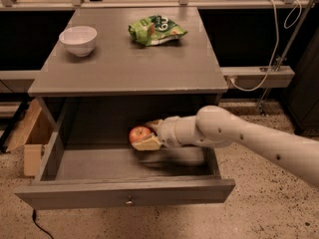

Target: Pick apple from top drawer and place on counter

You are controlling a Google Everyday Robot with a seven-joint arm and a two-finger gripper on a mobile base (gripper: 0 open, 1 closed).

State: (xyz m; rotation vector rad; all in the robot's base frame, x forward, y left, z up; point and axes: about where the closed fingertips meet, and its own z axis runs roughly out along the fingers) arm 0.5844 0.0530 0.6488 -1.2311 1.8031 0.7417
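From where I stand, the job looks about half done. The drawer (124, 190) is pulled fully out and the hand (145, 136) is inside it near the back, its two pale fingers (147, 144) clamped on the apple (140, 133), one on its near side and one on its far side. The apple seems to hang a little above the drawer floor rather than rest on it, though the shadow back there makes that hard to be sure of. What is left, I judge, is to lift the fruit out of the open drawer, raise it past the front edge and set it on the worktop (124, 66), where there is bare space in front of the bowl (78, 40) and the snack bag (156, 30). The apple is small, round and smooth, red with a yellowish patch. The arm (239, 138) is a thick, glossy white tube with rounded joints. The drawer and worktop are flat grey painted wood, matte, paler along the edges, and the drawer front carries one small metal knob (129, 201). The bowl is shiny white, the bag crinkled green foil, and the floor (259, 218) is speckled stone.
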